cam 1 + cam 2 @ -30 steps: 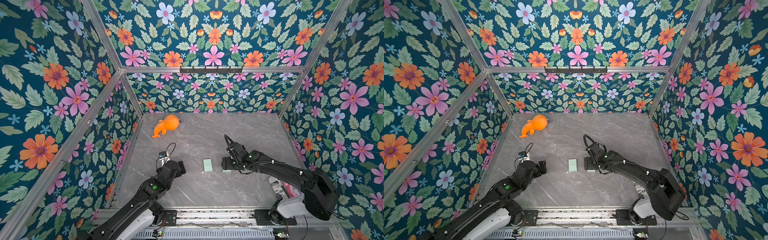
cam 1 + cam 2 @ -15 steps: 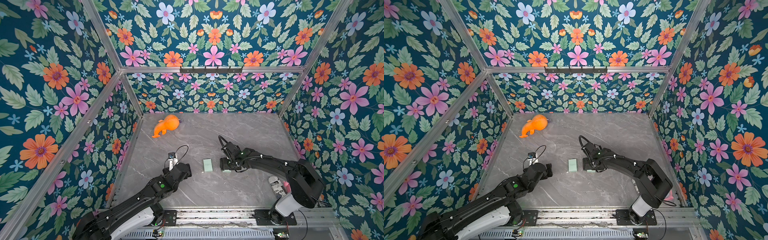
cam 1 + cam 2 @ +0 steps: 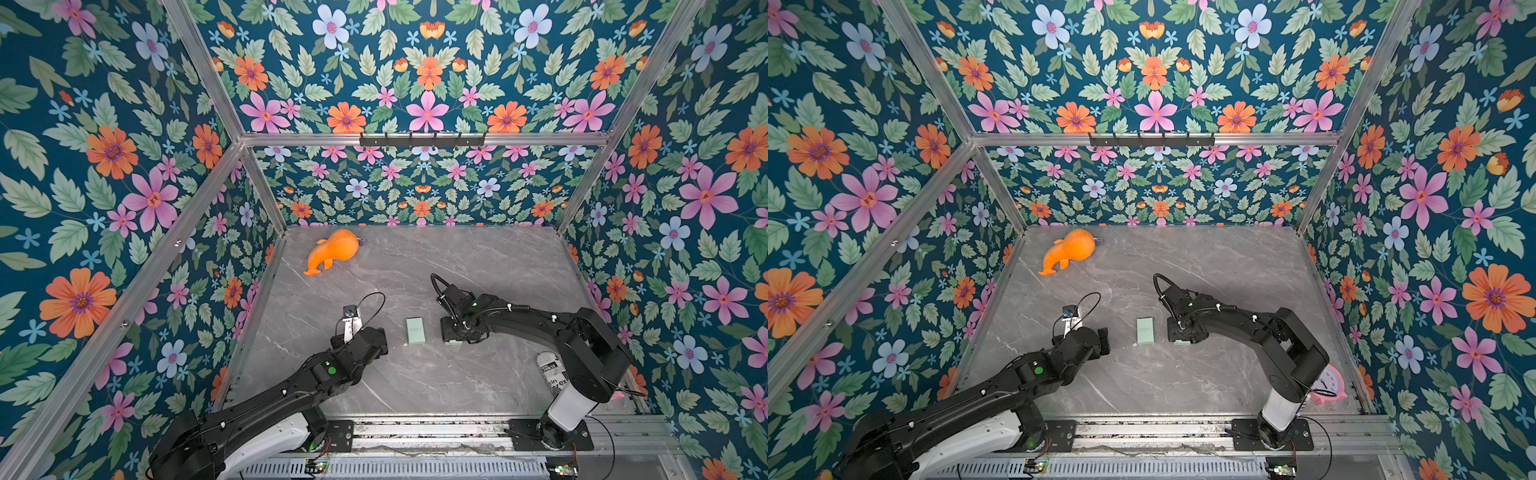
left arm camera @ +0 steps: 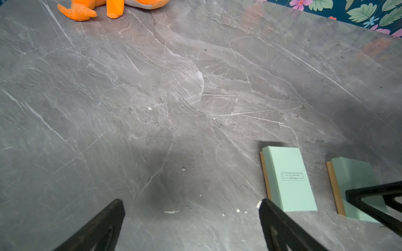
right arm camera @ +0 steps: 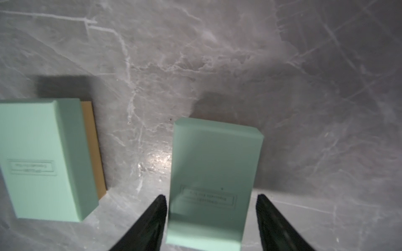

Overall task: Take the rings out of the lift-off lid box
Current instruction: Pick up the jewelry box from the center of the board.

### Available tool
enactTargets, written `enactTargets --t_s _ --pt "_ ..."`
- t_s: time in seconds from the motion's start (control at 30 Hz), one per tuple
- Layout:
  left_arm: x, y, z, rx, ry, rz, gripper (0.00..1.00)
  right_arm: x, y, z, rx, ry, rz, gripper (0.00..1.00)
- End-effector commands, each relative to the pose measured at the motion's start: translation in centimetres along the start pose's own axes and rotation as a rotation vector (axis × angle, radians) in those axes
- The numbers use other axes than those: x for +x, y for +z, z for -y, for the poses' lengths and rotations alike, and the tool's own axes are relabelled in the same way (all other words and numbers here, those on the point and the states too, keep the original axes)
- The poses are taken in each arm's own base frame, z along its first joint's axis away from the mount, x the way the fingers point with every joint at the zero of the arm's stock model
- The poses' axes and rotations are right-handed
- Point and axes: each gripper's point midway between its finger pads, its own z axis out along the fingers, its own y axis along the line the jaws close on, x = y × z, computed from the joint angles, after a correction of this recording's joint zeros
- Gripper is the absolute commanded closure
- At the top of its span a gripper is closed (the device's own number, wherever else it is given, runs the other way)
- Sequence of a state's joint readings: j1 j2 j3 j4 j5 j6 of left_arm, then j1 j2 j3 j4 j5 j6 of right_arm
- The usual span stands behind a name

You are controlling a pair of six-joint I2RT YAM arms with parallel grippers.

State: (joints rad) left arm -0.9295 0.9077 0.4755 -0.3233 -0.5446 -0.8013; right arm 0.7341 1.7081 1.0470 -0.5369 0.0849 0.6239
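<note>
Two mint-green boxes with their lids on lie side by side at the table's middle. One box (image 3: 415,330) (image 3: 1145,330) (image 4: 290,178) (image 5: 41,156) lies free, with a tan base edge showing along its side. My right gripper (image 3: 451,332) (image 5: 211,196) is down over the other box (image 5: 215,163) (image 4: 352,184). Its jaws stand open on either side of the lid, with a thin gap at one finger. Left of the free box, my left gripper (image 3: 376,338) (image 4: 191,202) hovers wide open and empty above the bare table. The rings are hidden.
An orange plush toy (image 3: 332,251) (image 4: 108,6) lies at the back left. A printed can (image 3: 550,370) and a pink clock (image 3: 1327,384) sit near the right arm's base. Floral walls close in three sides of the grey marble table (image 3: 478,266).
My right gripper's jaws have narrowed around the box beneath them. The left arm has reached forward and right, closer to the free box, still wide open.
</note>
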Motion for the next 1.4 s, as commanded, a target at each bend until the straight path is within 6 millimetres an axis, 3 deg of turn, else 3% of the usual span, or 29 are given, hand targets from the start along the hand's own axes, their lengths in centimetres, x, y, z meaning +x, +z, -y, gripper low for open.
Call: enactTargets --t_s 0.0,0.27,0.5,0.7,0.93,1.17,1.37 --pt "-0.5 0.0 0.3 0.0 -0.003 0.023 0.01 0.1 0.2 0.4 0.027 0.002 -0.008 0.36" --pt "0.0 0.3 1.0 0.028 0.032 0.022 0.0 -0.1 -0.3 0.3 0.017 0.006 0.008 0.47" --pt "0.2 0.2 3.2 0.154 0.111 0.041 0.01 -0.2 -1.0 -0.1 -0.02 -0.009 0.023 0.55" --pt "-0.2 -0.8 5.4 0.281 0.216 0.11 0.01 -0.9 -3.9 -0.7 -0.091 -0.04 0.093 0.55" --pt "0.1 -4.5 9.9 0.532 0.447 0.298 0.02 -1.1 -8.0 -2.2 -0.245 -0.091 0.178 0.56" --pt "1.4 -5.0 13.5 0.604 0.788 0.284 0.01 -0.4 -12.9 -3.6 -0.43 -0.158 0.271 0.56" --pt "1.9 -5.5 15.8 0.672 1.048 0.348 0.01 0.8 -15.0 -4.3 -0.538 -0.201 0.291 0.56"
